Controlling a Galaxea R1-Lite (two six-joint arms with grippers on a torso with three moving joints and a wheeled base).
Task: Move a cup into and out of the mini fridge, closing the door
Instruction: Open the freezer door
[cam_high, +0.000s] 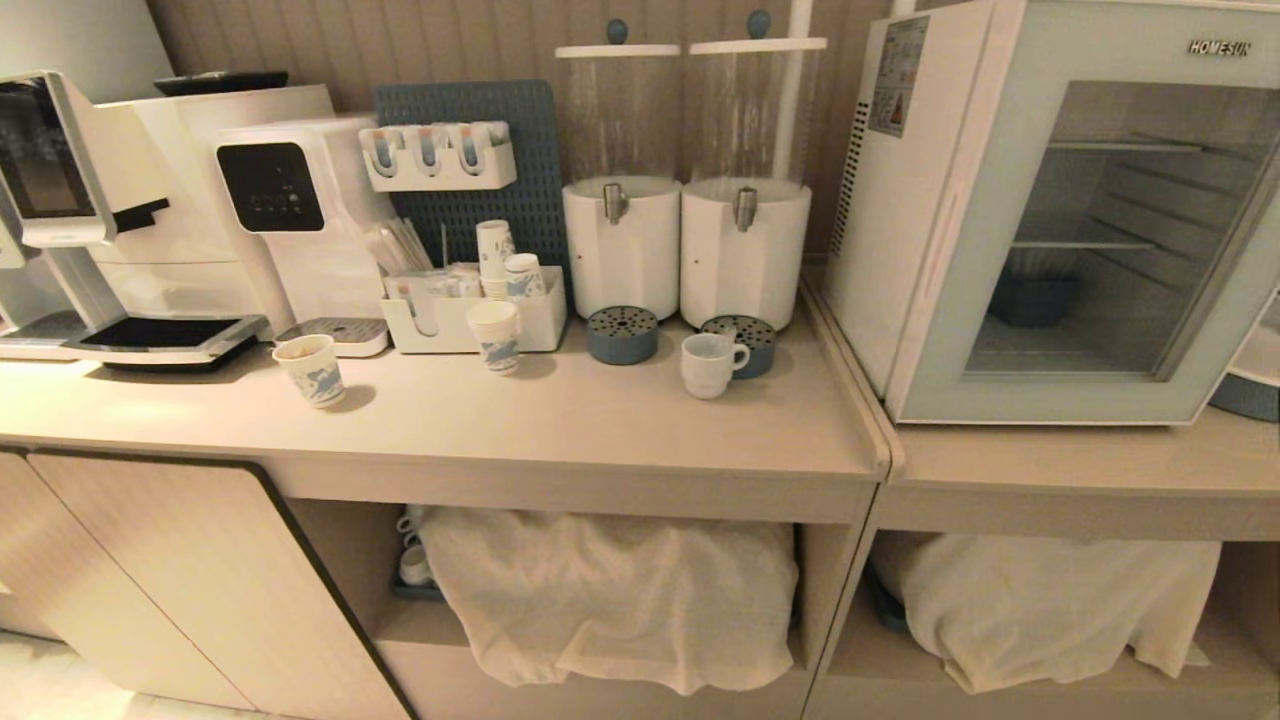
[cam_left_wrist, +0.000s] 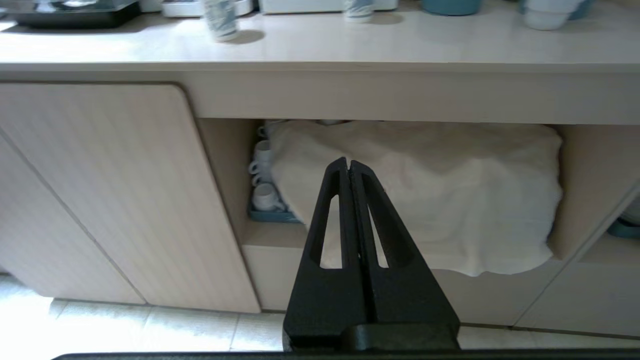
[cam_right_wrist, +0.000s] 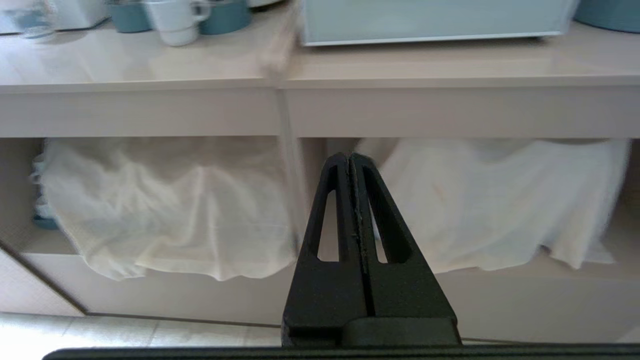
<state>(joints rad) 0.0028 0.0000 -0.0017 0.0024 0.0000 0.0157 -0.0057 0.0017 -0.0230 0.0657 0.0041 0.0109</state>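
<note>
Both the left hand (cam_left_wrist: 349, 167) and the right hand (cam_right_wrist: 351, 161) are pressed fully together and empty, parked low before the shelf cloths, probably because nothing has started, so the cup (cam_high: 708, 365) waits above them on the beige table (cam_high: 600, 420), left of the mini fridge (cam_high: 1060, 210) with its door (cam_high: 1000, 385) closed.

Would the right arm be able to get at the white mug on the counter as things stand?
Probably yes: the cup stands in the open, handle toward the mini fridge. The right gripper, shut, sits below counter level and must rise and open.
</note>
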